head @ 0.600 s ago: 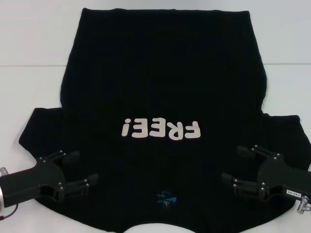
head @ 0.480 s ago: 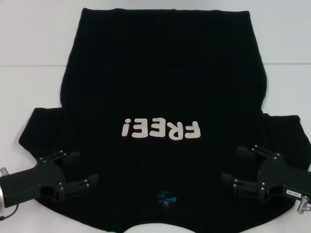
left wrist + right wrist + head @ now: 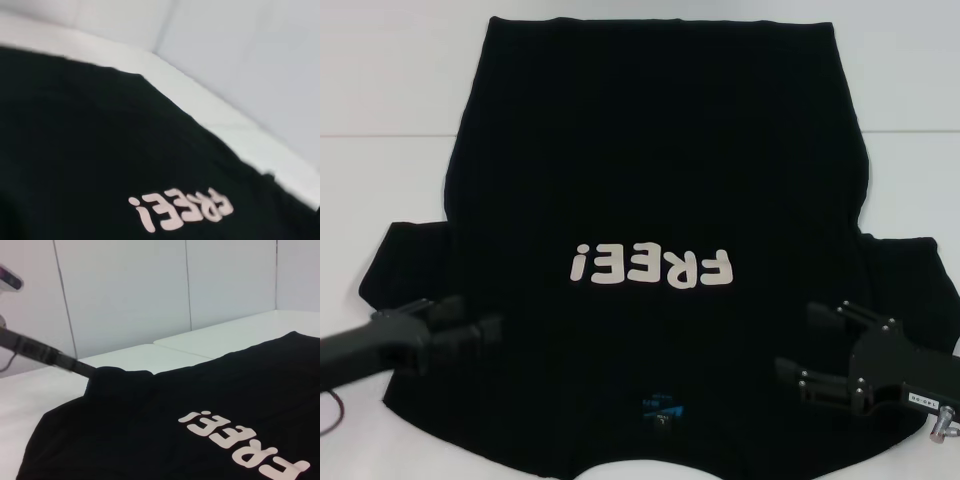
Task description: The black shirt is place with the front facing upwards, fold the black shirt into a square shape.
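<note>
**Shirt still flat, no fold made yet**

White counter (image 3: pixel 380 90) fills the scene, with pale wall panels behind it in the wrist views. Spread across the counter lies the black shirt (image 3: pixel 660 170), front up, its off-white "FREE!" lettering (image 3: pixel 652 267) near the centre and the small blue neck label (image 3: pixel 660 408) at 6 o'clock, closest to the robot. The hem lies at 12 o'clock and the sleeves reach out toward 8 and 4 o'clock.

The left gripper (image 3: pixel 470 325) sits over the left shoulder area at about 8 o'clock; it is blurred, but its fingers are spread. The right gripper (image 3: pixel 810 350) rests low over the right shoulder area at about 4 o'clock with its fingers spread, holding nothing.

Judging by the layout, the task is at its start: the shirt is fully open, no sleeve or side is turned in, and every fold remains to be done. The left sleeve looks like the likely first grasp point.
</note>
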Robot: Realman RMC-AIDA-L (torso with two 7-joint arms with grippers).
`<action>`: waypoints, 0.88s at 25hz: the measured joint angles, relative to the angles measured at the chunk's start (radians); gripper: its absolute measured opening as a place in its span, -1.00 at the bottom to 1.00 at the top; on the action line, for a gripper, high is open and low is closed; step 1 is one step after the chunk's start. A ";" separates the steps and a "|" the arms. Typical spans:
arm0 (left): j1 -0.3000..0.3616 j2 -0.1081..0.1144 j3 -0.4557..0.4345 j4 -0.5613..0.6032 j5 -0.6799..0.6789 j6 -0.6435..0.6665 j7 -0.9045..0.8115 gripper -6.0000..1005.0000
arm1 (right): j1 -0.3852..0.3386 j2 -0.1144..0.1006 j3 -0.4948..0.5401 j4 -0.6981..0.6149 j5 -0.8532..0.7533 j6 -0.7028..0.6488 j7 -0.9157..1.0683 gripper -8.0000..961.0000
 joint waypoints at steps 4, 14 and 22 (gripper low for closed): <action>-0.047 0.064 -0.091 0.003 0.062 0.078 -0.306 0.74 | 0.002 0.000 0.001 0.001 0.000 0.000 0.002 0.92; -0.103 0.116 -0.241 0.006 0.250 -0.036 -0.720 0.74 | 0.010 0.000 -0.004 0.002 0.000 -0.001 0.007 0.92; -0.101 0.113 -0.243 -0.035 0.270 -0.176 -0.769 0.74 | 0.009 0.000 -0.005 0.002 0.000 -0.002 0.008 0.93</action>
